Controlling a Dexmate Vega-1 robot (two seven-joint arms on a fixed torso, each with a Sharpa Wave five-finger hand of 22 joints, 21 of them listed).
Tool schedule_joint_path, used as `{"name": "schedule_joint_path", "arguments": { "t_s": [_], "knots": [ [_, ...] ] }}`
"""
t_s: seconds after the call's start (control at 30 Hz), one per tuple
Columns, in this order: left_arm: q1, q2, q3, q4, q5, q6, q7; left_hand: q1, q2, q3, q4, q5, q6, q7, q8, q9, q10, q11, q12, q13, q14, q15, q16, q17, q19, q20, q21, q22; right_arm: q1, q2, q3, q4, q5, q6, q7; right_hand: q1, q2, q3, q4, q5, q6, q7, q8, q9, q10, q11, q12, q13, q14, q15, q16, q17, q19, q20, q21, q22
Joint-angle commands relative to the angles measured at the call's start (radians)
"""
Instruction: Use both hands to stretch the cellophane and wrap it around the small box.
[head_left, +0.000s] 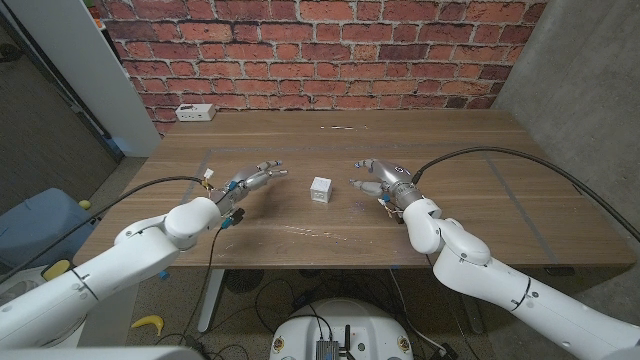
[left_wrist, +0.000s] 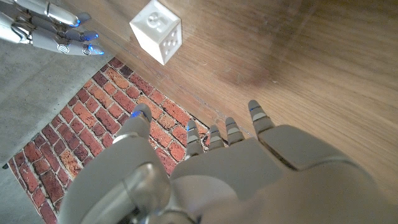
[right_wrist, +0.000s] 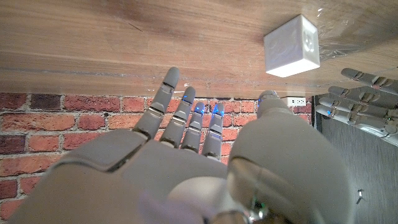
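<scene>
Worktop (head_left: 480, 200) of brown wood, stretching wide under both arms and carrying the small box (head_left: 321, 190) near its middle. Sitting bare, that box, white with little marks on its sides, touching nothing. Reaching in from one side, left hand (head_left: 252, 181), fingers apart and holding nothing, stopping near the box. Reaching in from the other side, right hand (head_left: 383, 178), fingers apart too and holding nothing, also near the box. Looking for cellophane and not finding any for sure; maybe a faint shine on the wood beside the box, but too hard to tell. Judging from that, wrapping not started yet: still needing to take hold of the sheet, pull it tight with both hands and fold it round the box. Showing both hands and the box between them, head view. Showing the box's marked sides up close, wrist views, each with the other hand past the box. Lying far back by the brick wall, small white power strip (head_left: 195, 112).
</scene>
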Motion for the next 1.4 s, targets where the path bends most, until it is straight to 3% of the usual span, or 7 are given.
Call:
{"name": "schedule_joint_path", "arguments": {
  "t_s": [0.03,0.17,0.3,0.83,0.93,1.03,1.4],
  "knots": [
    [0.07,0.09,-0.035,-0.119,0.077,0.107,0.041,0.024,-0.014,0.0,-0.005,-0.004,0.026,-0.01,0.014,0.004,-0.011,0.004,0.0,0.004,-0.015,0.009,0.006,0.0,-0.018,0.004,0.004,0.001,-0.083,-0.026,-0.013,-0.1,-0.027,-0.122,-0.025,-0.003,-0.008,0.003,-0.009,-0.002,0.01,0.0,-0.002,0.003,-0.006,0.003,-0.001,0.001,-0.02,-0.027,-0.007,-0.002,-0.034,0.032,-0.017,0.001],
    [0.066,0.119,-0.033,-0.161,0.104,0.169,0.037,0.058,-0.021,0.005,-0.004,-0.003,0.042,-0.014,0.015,0.005,0.007,-0.001,0.008,0.004,-0.014,0.015,0.012,-0.001,-0.061,0.003,-0.007,0.001,-0.099,-0.03,-0.025,-0.123,-0.047,-0.167,-0.037,-0.009,-0.013,0.003,-0.015,-0.001,0.013,-0.001,-0.008,0.003,-0.009,0.004,-0.001,0.001,-0.034,-0.018,-0.008,-0.011,-0.123,0.094,-0.067,0.0],
    [0.057,0.153,-0.027,-0.202,0.13,0.222,0.017,0.082,-0.024,0.009,-0.003,-0.003,0.052,-0.011,0.016,0.005,0.029,-0.009,0.017,0.004,0.008,0.01,0.021,-0.001,-0.081,0.004,-0.007,0.001,-0.122,-0.039,-0.025,-0.149,-0.052,-0.203,-0.047,-0.014,-0.015,0.001,-0.016,-0.001,0.014,-0.002,-0.009,0.003,-0.01,0.003,-0.001,0.001,-0.036,-0.018,-0.007,-0.012,-0.139,0.107,-0.078,-0.001],
    [0.011,0.285,0.023,-0.365,0.215,0.438,-0.079,0.134,-0.041,0.01,0.0,0.001,0.109,-0.008,0.026,0.006,0.044,-0.007,0.019,0.003,-0.045,0.027,0.005,-0.002,-0.12,0.004,-0.007,0.0,-0.246,-0.06,-0.017,-0.242,-0.04,-0.358,-0.14,-0.02,-0.025,-0.001,-0.023,0.001,0.006,-0.001,-0.016,0.004,-0.024,0.006,-0.005,0.0,-0.059,-0.012,-0.011,-0.019,-0.093,0.056,-0.077,-0.001],
    [-0.001,0.304,0.04,-0.392,0.238,0.473,-0.095,0.149,-0.048,0.009,0.0,0.003,0.123,-0.018,0.028,0.007,0.042,-0.007,0.017,0.003,-0.063,0.033,0.003,-0.002,-0.133,0.004,-0.008,0.0,-0.258,-0.061,-0.026,-0.253,-0.039,-0.387,-0.156,-0.017,-0.031,-0.002,-0.028,0.002,0.003,-0.003,-0.018,0.004,-0.03,0.007,-0.007,0.0,-0.068,-0.01,-0.013,-0.021,-0.092,0.055,-0.08,-0.001],
    [-0.007,0.32,0.055,-0.419,0.267,0.502,-0.097,0.178,-0.057,0.008,0.002,0.006,0.154,-0.075,0.033,0.007,0.038,-0.019,0.015,0.003,-0.077,0.04,0.007,-0.002,-0.149,0.004,-0.005,-0.001,-0.259,-0.066,-0.044,-0.266,-0.043,-0.419,-0.163,-0.007,-0.035,0.001,-0.037,0.004,0.003,-0.002,-0.018,0.004,-0.034,0.007,-0.007,0.0,-0.073,-0.006,-0.014,-0.024,-0.09,0.052,-0.082,-0.001],
    [-0.047,0.352,0.135,-0.51,0.392,0.63,-0.148,0.223,-0.062,0.008,0.004,0.009,0.18,-0.124,0.034,0.01,0.01,-0.03,0.004,0.003,-0.126,0.053,0.002,-0.002,-0.18,0.004,-0.007,-0.003,-0.243,-0.081,-0.122,-0.315,-0.05,-0.559,-0.179,0.053,-0.034,0.024,-0.081,0.016,0.003,-0.002,-0.019,0.005,-0.061,0.002,-0.012,0.0,-0.099,-0.002,-0.015,-0.032,-0.087,0.041,-0.097,-0.001]
  ]
}}
